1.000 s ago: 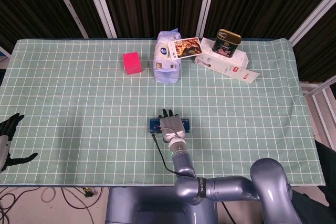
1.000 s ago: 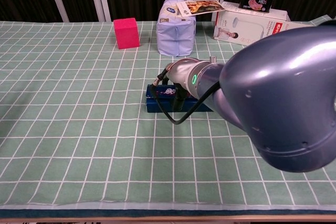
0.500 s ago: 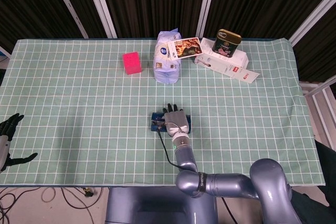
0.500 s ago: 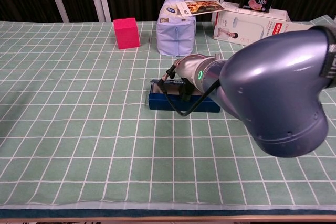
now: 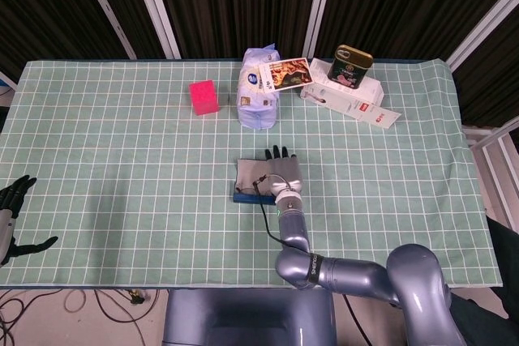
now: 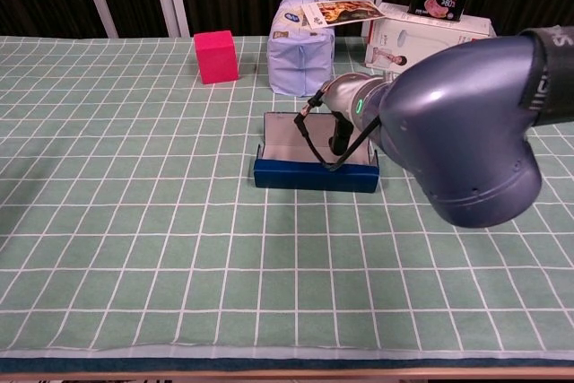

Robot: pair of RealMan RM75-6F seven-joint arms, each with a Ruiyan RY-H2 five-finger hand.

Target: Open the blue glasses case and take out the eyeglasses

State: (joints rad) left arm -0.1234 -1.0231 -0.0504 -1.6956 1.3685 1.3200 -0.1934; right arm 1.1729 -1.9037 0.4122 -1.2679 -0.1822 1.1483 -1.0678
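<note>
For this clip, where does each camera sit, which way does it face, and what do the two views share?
Head view: high above the near edge, looking steeply down on the whole table; shows the right hand, its arm, and the left hand.
Chest view: low at the near edge, looking across the table; the right arm fills its right side.
Shared: blue glasses case, pink cube.

The right hand (image 5: 283, 173) reaches forward, fingers (image 5: 280, 154) extended — the left hand (image 5: 11, 210) (fingers spread) sits at the edge.
</note>
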